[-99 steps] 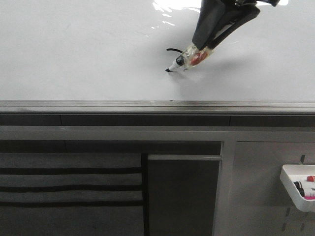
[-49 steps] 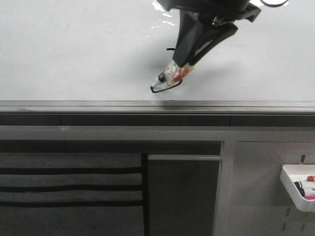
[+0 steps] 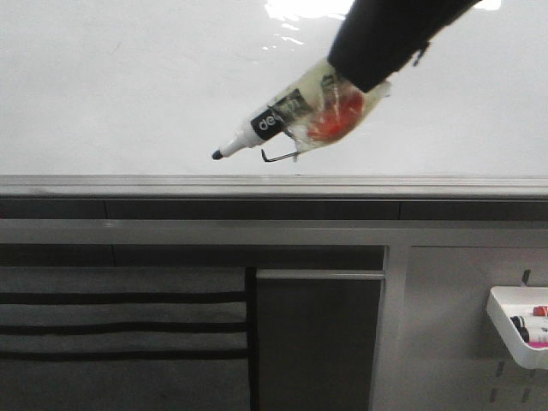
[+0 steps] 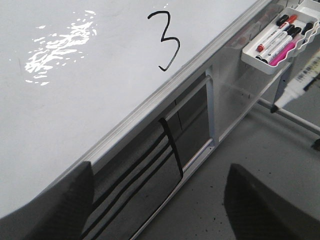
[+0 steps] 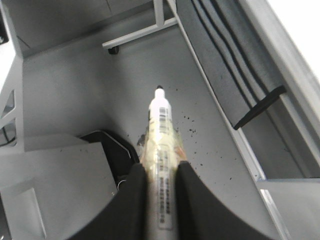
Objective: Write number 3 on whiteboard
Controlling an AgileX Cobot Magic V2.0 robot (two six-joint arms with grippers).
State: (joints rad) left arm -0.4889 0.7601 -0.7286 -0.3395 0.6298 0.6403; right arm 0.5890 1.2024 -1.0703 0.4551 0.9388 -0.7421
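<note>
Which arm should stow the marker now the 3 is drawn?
Right, probably. Its gripper is shut on the marker, tip off the whiteboard. The number 3 looks complete. The left gripper is open and holds nothing.

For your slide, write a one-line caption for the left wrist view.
Finished black number 3 on the glossy whiteboard, with a white tray of markers hanging beyond its rail.

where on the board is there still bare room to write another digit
Bare: the wide stretch of whiteboard between the glare patch and the lower rail, and the part left of the number 3. Crowded: right of the 3, where the board's edge and the marker tray come close.
</note>
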